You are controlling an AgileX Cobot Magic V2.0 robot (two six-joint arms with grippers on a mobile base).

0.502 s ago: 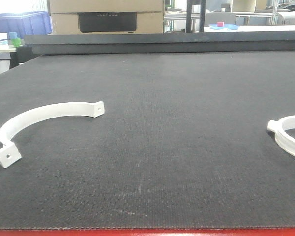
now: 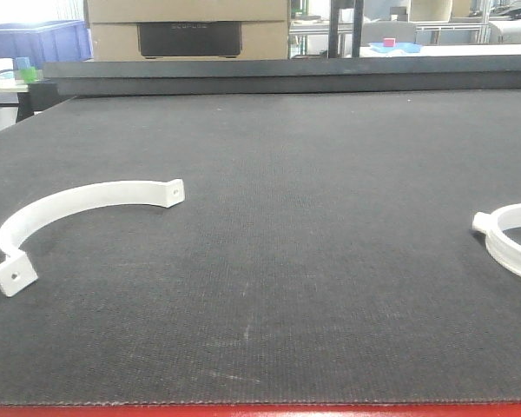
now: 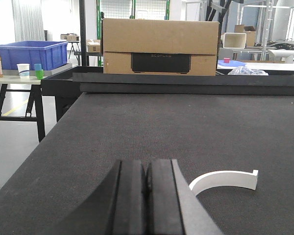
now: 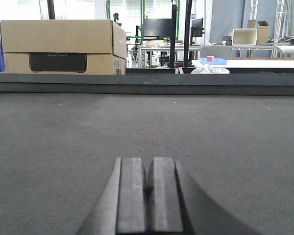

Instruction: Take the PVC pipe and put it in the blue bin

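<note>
Two white pieces lie well apart on the dark desk [image 2: 330,156]: a PVC half-ring [image 2: 87,196] at left and a PVC ring [image 2: 504,250] at the right edge. The left hand [image 3: 147,196] and right hand [image 4: 149,193] are pressed closed, holding nothing. The blue bin [image 3: 32,53] stands beyond the desk's left side.

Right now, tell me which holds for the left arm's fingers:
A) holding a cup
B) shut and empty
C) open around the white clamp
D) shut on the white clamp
B: in the left wrist view the left fingers press together with nothing between them, while the clamp lies apart on the mat, to their right.
</note>
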